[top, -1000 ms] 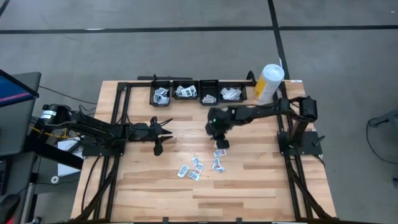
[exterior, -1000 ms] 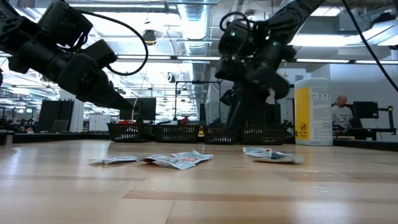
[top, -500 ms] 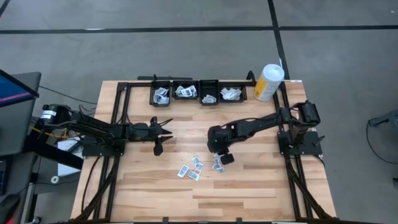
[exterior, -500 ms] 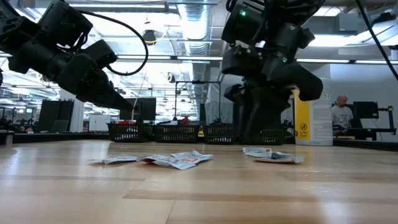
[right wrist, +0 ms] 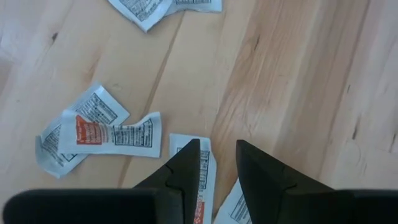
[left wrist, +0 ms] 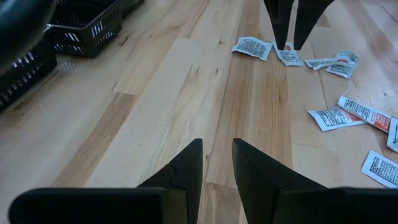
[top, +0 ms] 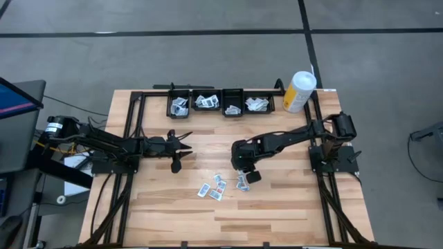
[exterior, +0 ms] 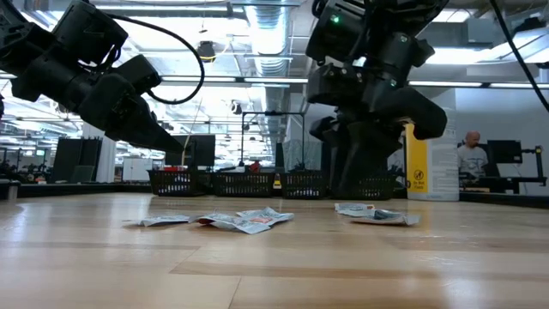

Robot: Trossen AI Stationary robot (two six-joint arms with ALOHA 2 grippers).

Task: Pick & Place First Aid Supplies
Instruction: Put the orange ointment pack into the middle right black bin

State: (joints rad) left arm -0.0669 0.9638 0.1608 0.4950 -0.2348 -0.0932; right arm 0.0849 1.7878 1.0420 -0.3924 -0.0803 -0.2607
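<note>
Hovering low over the right end of the scattered first aid packets (top: 220,185), the right gripper (top: 243,173) has come down and toward the near side over the last second; a second ago it hung farther back, closer to the row of black bins (top: 220,104), and half a second ago it had already reached its present spot. It has settled, which reads as the end of the approach and the start of a pick.

Its jaws stand a little apart with nothing between them. In the right wrist view a narrow gap shows between the two dark fingers (right wrist: 186,171), and a white packet (right wrist: 202,180) lies on the counter (top: 291,207) straight under that gap, partly hidden by them. Whether the tips already touch it I cannot tell. Another packet with an orange patch (right wrist: 112,134) lies just beside it.

The left gripper (top: 181,146) waits well to the left above bare wood, unmoved, its jaws slightly parted and empty.

Several packets lie loose in a cluster at the counter's middle, while most already sit in the bins at the far edge. The white-and-yellow canister (top: 299,91) stands at the far right.

My judgement: the next move is a short drop and a close on the packet beneath.
</note>
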